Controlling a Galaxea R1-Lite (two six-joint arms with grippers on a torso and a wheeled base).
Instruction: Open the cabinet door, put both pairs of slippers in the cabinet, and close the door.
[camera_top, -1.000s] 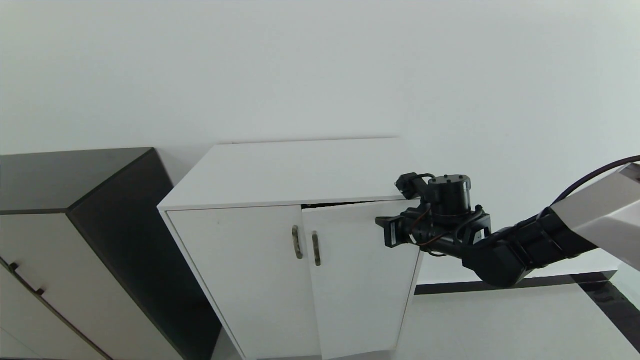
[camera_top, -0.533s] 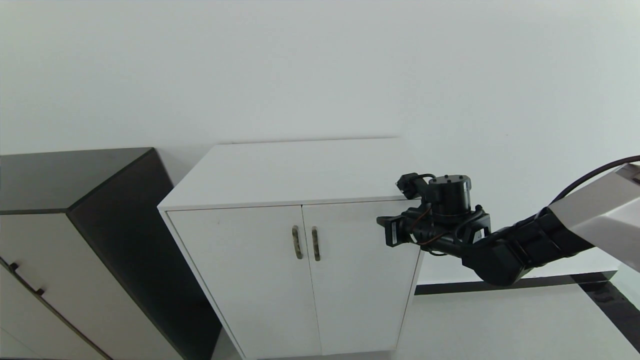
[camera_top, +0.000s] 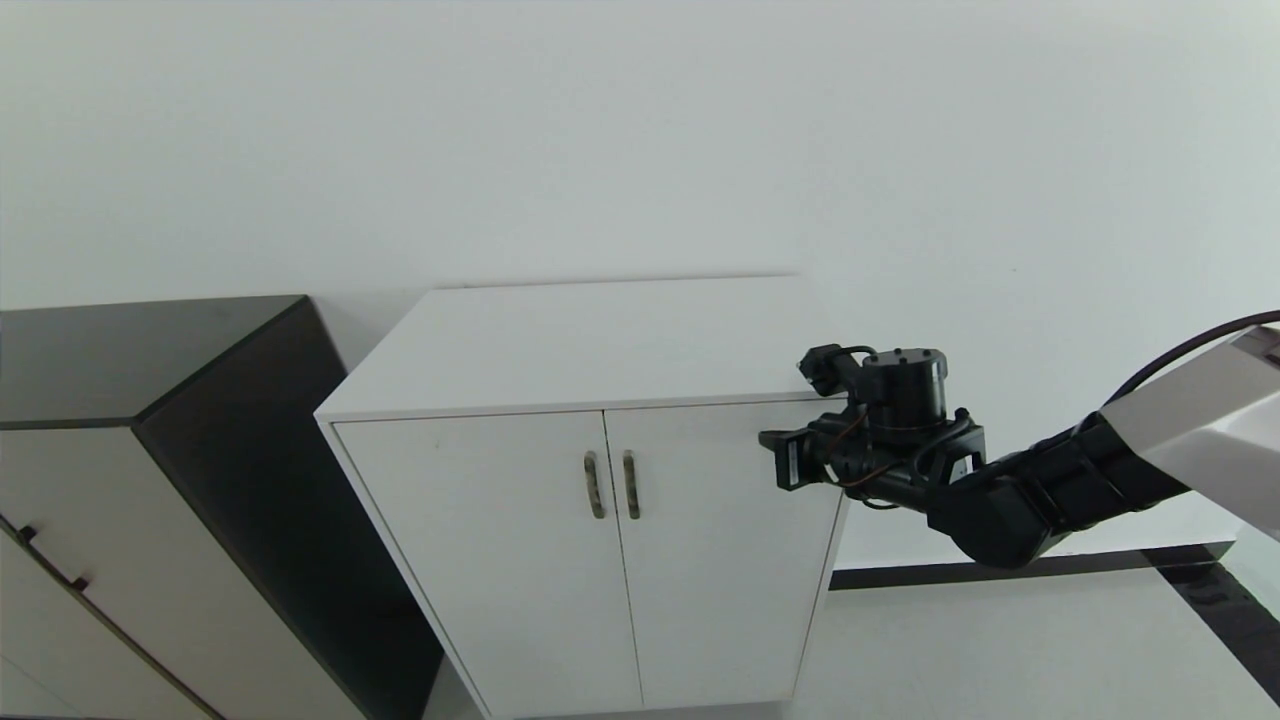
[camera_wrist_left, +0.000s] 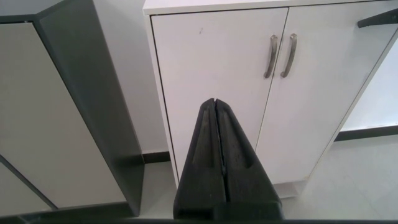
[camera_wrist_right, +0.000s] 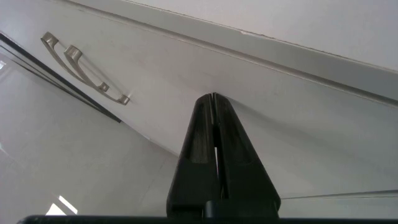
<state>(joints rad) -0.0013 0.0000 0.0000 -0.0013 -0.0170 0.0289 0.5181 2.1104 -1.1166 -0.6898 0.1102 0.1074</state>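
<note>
The right end effector (camera_top: 778, 462), closed and empty, is pointing at the shut cabinet door (camera_top: 720, 560) near its upper right corner.

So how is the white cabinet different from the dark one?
The white cabinet is white all over; the dark cabinet has a black top and side with a pale front. The white cabinet has two long metal handles; the dark cabinet has small dark ones. Both stand against the wall.
</note>
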